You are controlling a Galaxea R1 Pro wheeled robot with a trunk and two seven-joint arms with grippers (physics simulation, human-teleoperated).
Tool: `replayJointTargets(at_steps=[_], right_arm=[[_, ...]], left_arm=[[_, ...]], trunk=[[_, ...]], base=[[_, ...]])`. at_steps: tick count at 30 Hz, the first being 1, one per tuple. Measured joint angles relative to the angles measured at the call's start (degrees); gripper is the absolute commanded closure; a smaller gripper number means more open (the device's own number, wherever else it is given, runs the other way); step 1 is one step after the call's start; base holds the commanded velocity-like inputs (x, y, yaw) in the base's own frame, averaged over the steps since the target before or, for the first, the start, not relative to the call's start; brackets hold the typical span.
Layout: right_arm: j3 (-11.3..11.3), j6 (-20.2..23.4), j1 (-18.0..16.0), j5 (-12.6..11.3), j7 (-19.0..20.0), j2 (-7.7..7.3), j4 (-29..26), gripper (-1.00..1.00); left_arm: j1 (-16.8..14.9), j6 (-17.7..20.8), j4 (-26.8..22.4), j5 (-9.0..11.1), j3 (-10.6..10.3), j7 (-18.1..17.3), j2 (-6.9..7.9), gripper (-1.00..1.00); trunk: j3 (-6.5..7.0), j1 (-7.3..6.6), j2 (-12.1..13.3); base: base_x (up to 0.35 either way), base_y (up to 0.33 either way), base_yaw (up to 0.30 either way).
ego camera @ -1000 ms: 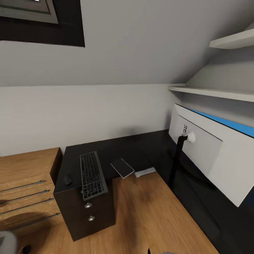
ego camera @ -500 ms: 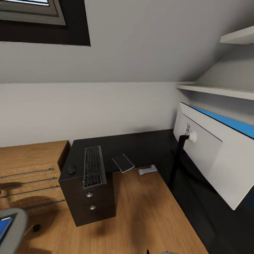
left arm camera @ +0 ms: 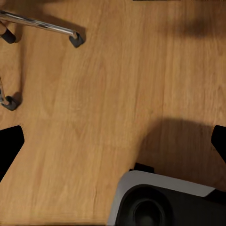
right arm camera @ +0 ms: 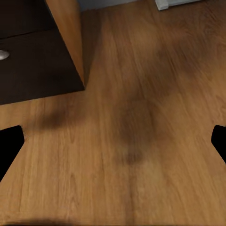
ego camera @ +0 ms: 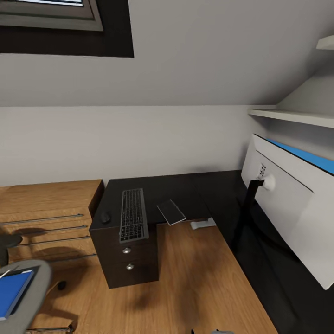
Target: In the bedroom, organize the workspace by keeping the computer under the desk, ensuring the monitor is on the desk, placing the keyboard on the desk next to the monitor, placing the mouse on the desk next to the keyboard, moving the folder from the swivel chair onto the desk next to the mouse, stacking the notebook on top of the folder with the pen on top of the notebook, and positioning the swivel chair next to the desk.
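The black table holds the keyboard, with the small mouse just beside it. The monitor stands on the table's other wing, its pale back showing. The blue folder lies on the swivel chair. Both claws' fingertips show as dark edges far apart, so each claw is spread wide over the wooden floor.

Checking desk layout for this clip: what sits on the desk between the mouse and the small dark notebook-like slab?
In the head view, the keyboard lies between the mouse and the dark slab on the desk, lengthwise over the drawer unit.
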Motion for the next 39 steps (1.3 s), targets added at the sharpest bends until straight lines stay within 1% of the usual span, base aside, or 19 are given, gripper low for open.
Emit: replayJointTargets(at_steps=[11,18,31,35,37,39], right_arm=[[0.0,-0.19,0.08,0.17,-0.07,0.06,0.0,-1.0],[0.0,-0.23,0.09,0.22,-0.08,0.06,-0.02,-1.0],[0.01,-0.29,0.1,0.28,-0.08,0.05,-0.06,-1.0],[0.07,-0.51,0.42,1.61,0.05,0.03,-0.12,-1.0],[0.12,-0.53,0.42,2.63,0.02,0.08,-0.19,-1.0],[0.17,-0.58,0.42,4.15,-0.08,0.18,-1.02,-1.0]], left_arm=[[0.0,-0.35,-0.07,0.03,0.0,0.23,-0.04,-1.0],[0.0,-0.35,-0.08,0.09,0.0,0.29,0.01,-1.0],[0.0,-0.27,-0.51,0.2,0.0,0.34,0.02,-1.0],[0.0,0.09,-0.6,0.21,0.0,0.17,-0.12,-1.0],[0.0,0.11,-0.61,0.21,0.0,0.15,-0.13,-1.0],[0.0,0.14,-0.61,0.21,0.0,0.1,-0.22,-1.0]], trunk=[[1.17,-2.42,4.41],[2.11,-3.95,7.22],[4.39,-6.81,12.44],[5.11,-7.69,14.04],[5.47,-8.13,14.85],[5.83,-8.57,15.65]], base=[[0.0,-0.001,0.145],[0.0,0.0,0.029],[0.0,0.0,0.003],[0.0,0.0,0.0],[0.0,0.0,0.0],[0.0,0.0,0.0]])
